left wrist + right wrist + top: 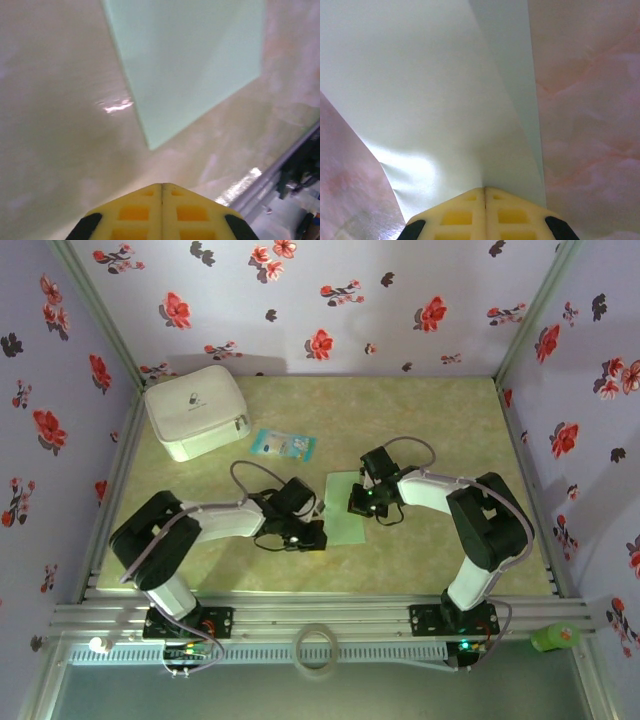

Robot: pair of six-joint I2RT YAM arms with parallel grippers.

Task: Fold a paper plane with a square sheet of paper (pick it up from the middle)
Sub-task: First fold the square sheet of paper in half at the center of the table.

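Plainly, the square sheet of paper (pixel 338 518) lay near the middle of the pale marbled table (pixel 440 430), between the two arms. The right gripper (pixel 484 189) was down on its right-hand part, the yellow fingers (pixel 455 215) pressed together with the paper pinched between them. From the wrist camera the sheet rose in a soft ridge up to the fingertips, one side of it lifted off the table. The left gripper (pixel 161 186) sat low just beside the sheet's near left corner, jaws together and holding nothing, clear of the paper's edge. Farther back stood a white zipped pouch (pixel 195 410), with a small blue-and-white packet (pixel 283 445) lying flat between it and the sheet.
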